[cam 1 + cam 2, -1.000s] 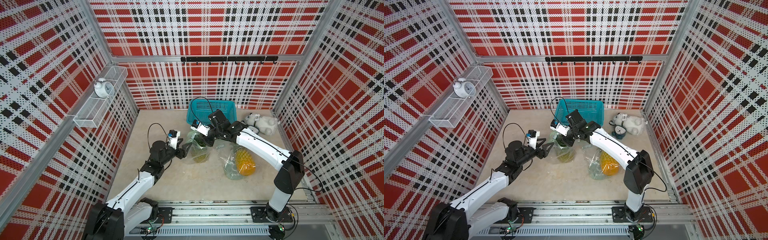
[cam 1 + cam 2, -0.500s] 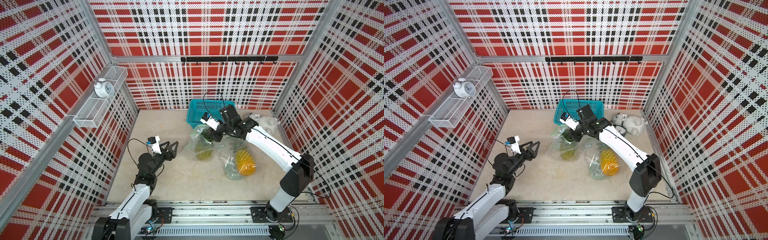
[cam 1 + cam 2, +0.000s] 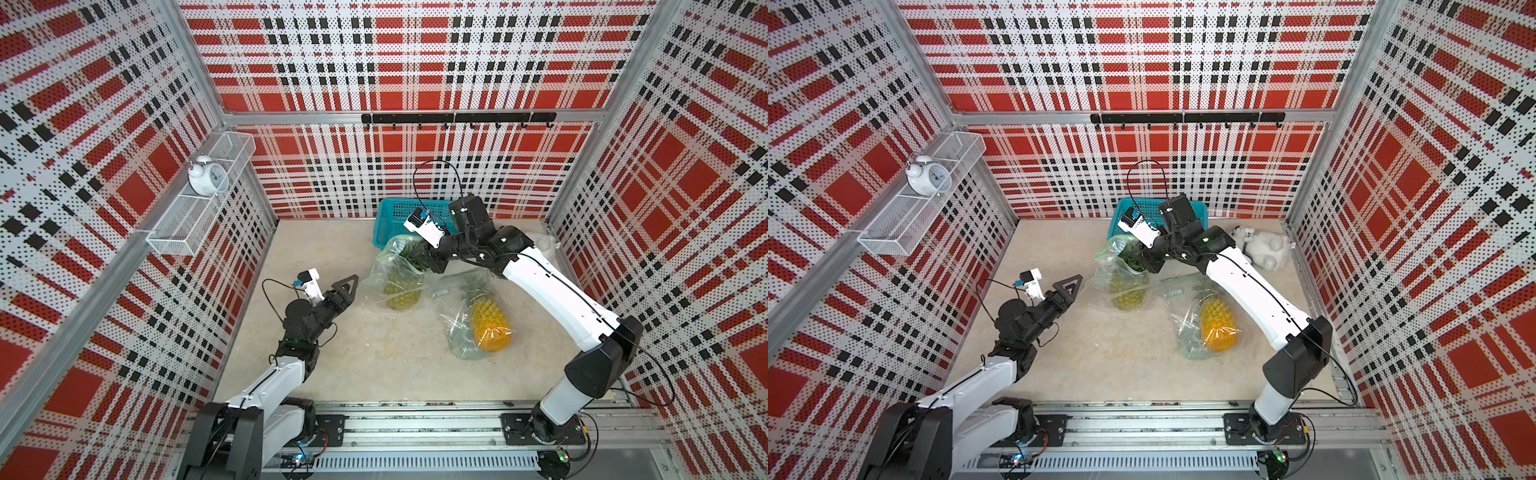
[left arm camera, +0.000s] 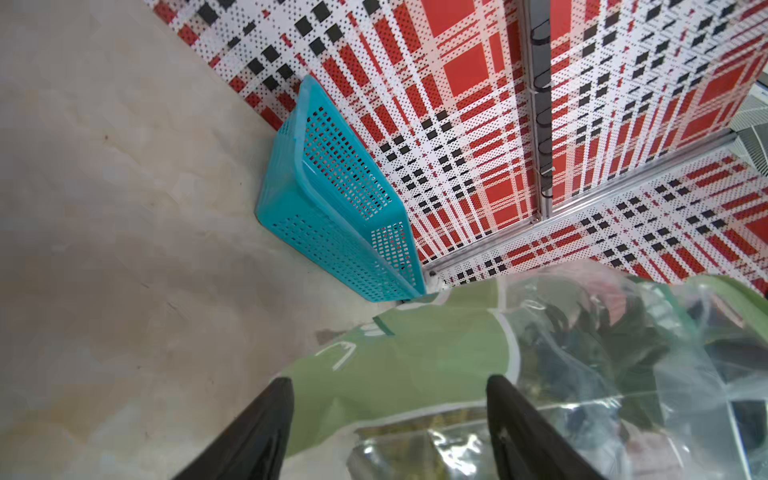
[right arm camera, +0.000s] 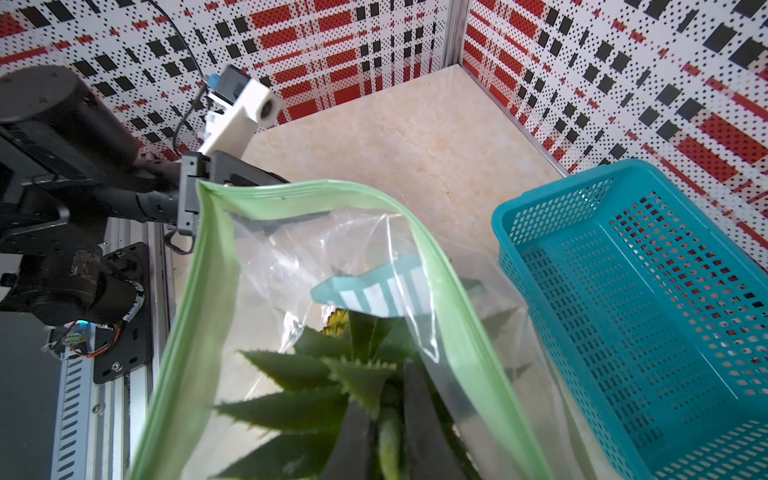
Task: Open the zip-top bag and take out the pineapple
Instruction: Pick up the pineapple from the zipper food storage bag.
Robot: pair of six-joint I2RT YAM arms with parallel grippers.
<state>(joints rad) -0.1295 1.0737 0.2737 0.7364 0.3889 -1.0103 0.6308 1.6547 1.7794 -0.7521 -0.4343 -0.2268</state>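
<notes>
Two white arms over a beige tabletop (image 3: pixel 332 361): right arm (image 3: pixel 552 291) stretched far in, left arm (image 3: pixel 266 386) folded shorter. Against the back wall, a teal basket (image 3: pixel 390 212). Just in front of it, the zip-top bag (image 3: pixel 384 266), green zip mouth gaping, greenish pineapple (image 3: pixel 401 293) inside, crown toward the mouth. Near the right arm, a second clear bag (image 3: pixel 457 328) lying around an orange pineapple (image 3: pixel 488 324). Right gripper (image 5: pixel 384 419) down inside the open mouth, pinched tight on the crown leaves. Left gripper (image 4: pixel 388 379) spread wide, empty, just beside the bag's lower corner. In the back corner, a white plush toy (image 3: pixel 1266 245). On the wall's wire shelf (image 3: pixel 187 224), an alarm clock (image 3: pixel 205 178).
</notes>
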